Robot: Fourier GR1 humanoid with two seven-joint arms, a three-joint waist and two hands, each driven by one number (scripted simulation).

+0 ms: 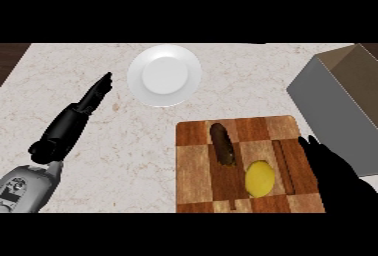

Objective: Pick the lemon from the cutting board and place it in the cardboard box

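From the head view, the pale marbled counter (111, 130) fills most of the frame, its far edge running along the top with dark floor showing at the upper left corner. The widest bare stretch lies in the left half and across the middle, between the left arm and the wooden board.

A white plate (164, 75) sits at upper centre, just clear of the left hand's fingertips and the board. The cardboard box (336, 100) stands at the upper right, grey-sided, its open brown inside showing at the top; its near wall slants down towards the right edge. The checkered cutting board (199, 165) lies at lower centre-right, its right edge close beside the box's lower corner, with only a narrow strip of counter between.

The lemon (260, 178) rests on the board's lower right part, a smooth yellow oval standing lengthwise. Just to its upper left lies a dark brown elongated object (222, 144), apart from it.

The left hand (92, 97) is at centre left, fingers straight and pointing towards the plate, holding nothing. The right hand (328, 165) is at lower right, over the board's right edge, just beside the lemon, fingers extended and not closed on anything.
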